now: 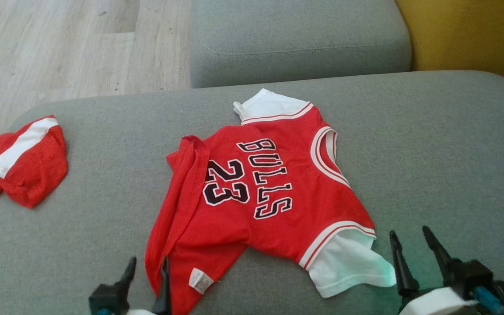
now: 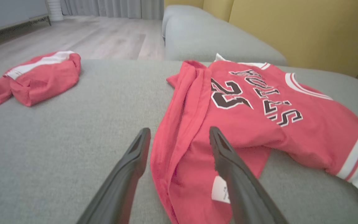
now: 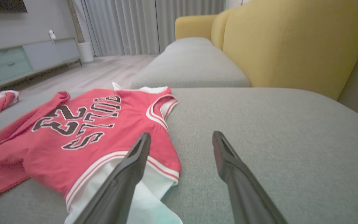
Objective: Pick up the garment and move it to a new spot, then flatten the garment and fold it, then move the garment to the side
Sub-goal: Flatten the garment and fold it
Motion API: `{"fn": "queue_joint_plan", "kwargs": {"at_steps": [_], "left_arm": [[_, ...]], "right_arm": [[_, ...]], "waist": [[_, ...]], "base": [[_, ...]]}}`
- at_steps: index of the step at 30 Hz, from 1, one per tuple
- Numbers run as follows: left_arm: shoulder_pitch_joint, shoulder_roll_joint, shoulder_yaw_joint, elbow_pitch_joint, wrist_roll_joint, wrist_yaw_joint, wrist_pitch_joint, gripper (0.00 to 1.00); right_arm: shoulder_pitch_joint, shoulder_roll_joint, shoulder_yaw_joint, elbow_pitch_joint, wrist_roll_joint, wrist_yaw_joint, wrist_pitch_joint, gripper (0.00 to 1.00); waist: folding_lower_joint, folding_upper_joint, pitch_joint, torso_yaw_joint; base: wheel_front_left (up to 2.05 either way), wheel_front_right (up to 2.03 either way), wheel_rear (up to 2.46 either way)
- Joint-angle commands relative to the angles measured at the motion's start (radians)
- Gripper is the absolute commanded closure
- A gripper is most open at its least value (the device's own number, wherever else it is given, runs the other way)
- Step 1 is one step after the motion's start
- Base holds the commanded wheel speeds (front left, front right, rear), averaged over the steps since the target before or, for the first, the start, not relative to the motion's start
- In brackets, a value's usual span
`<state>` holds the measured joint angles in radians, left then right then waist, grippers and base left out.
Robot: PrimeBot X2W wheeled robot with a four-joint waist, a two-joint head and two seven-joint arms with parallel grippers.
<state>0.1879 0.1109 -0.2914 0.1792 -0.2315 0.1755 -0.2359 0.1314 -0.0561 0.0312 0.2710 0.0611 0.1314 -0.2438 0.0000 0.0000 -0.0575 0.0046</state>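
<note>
Red jersey (image 1: 269, 192), lettered BULLS 23, lies print-up near the middle of the grey seat cushion (image 1: 431, 144), neckline toward the robot's right, hem toward its left. You may judge the relocation done or not; the pictures do not settle it. Flattening is plainly unfinished: the hem side is doubled over in a long ridge, and the near corner with the white label (image 1: 201, 280) is crumpled. Folding and moving aside remain. A second red-and-white piece (image 1: 20, 162) lies bunched at the cushion's left edge, well apart.

Note both arms held low at the near edge, fingers pointing forward over the cushion. The left gripper (image 1: 149, 261) is spread wide and holds nothing; it straddles the ridge's near end, one finger over bare cushion, the other over red cloth. Whether it touches, you cannot tell. The right gripper (image 1: 409, 232), likewise spread and empty, sits just beside the near white sleeve (image 1: 348, 262).
</note>
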Motion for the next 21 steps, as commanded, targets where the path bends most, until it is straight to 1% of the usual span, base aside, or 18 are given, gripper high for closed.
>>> {"fn": "queue_joint_plan", "kwargs": {"at_steps": [1,2,6,8,13,17,21], "left_arm": [[-0.014,-0.004,0.024,-0.031,-0.007,0.001,0.048,0.0],[-0.014,-0.004,0.024,-0.031,-0.007,0.001,0.048,0.0],[-0.005,0.008,-0.012,-0.069,-0.003,0.002,0.205,0.0],[-0.001,0.012,-0.025,-0.094,-0.006,0.001,0.265,0.0],[0.014,0.019,-0.044,-0.111,-0.012,0.004,0.351,0.0],[0.026,0.023,-0.056,-0.101,-0.022,0.003,0.397,0.0],[0.024,0.027,-0.063,-0.088,-0.029,-0.003,0.418,0.0]], "right_arm": [[-0.052,-0.042,0.043,-0.044,0.0,-0.001,0.057,0.0],[-0.052,-0.042,0.043,-0.044,0.0,-0.001,0.057,0.0],[-0.045,-0.083,0.069,-0.072,0.007,-0.001,0.23,0.0],[-0.034,-0.106,0.101,-0.091,0.023,-0.001,0.315,0.0],[-0.003,-0.161,0.178,-0.12,0.077,-0.001,0.474,0.0],[-0.001,-0.194,0.201,-0.148,0.095,-0.001,0.527,0.0],[-0.012,-0.199,0.211,-0.152,0.093,-0.001,0.535,0.0]], "waist": [[0.0,0.0,-0.003,-0.005],[0.0,0.0,-0.003,-0.005],[0.0,0.0,0.003,-0.005],[0.0,0.0,0.009,-0.003],[0.0,0.0,0.023,0.0],[0.0,0.0,0.039,-0.001],[0.0,0.0,0.05,-0.001]], "base": [[0.0,0.0,0.0],[0.0,0.0,0.0],[0.0,0.0,0.0],[0.0,0.0,0.0],[0.0,0.0,0.0],[0.0,0.0,0.0],[0.0,0.0,0.0]]}}
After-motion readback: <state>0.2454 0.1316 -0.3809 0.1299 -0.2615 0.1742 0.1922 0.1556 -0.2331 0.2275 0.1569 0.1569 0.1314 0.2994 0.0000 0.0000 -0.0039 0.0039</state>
